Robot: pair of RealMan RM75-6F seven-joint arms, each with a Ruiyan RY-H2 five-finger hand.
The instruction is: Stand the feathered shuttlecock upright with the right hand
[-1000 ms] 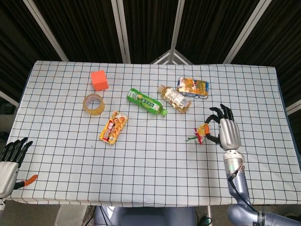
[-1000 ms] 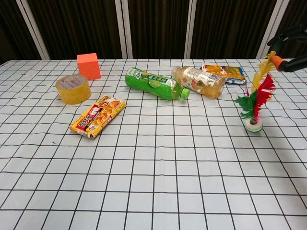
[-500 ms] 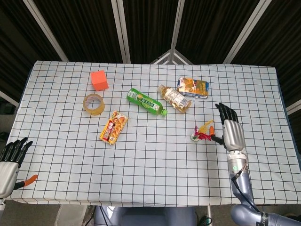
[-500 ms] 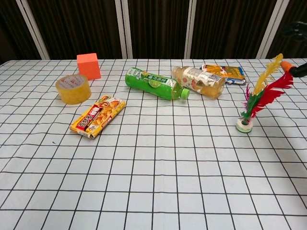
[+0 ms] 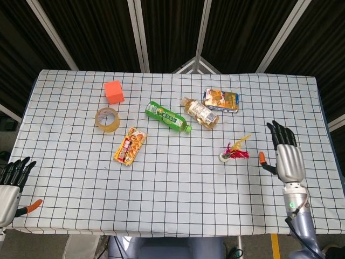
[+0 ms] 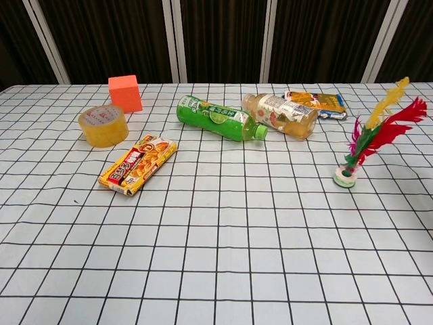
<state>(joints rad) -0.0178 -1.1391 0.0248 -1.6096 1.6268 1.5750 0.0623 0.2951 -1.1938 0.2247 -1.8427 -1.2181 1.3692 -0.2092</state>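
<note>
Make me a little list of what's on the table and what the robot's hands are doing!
shuttlecock: standing on its base, feathers leaning right
right hand: open, apart from the shuttlecock
left hand: open, at the table's near left edge
bottles: green bottle and yellow bottle, both lying down
other things: orange cube, tape roll, snack box, snack packet

- The left robot hand point(image 5: 9, 186) is cut by the head view's left edge, with only part of its silver back and dark fingers showing; the chest view shows neither robot hand.
- The flat orange-and-blue snack packet point(image 6: 316, 103) sits partly behind the clear bottle of yellow drink point(image 6: 279, 115) in the chest view.
- Label print on both bottles is too small to read.
</note>
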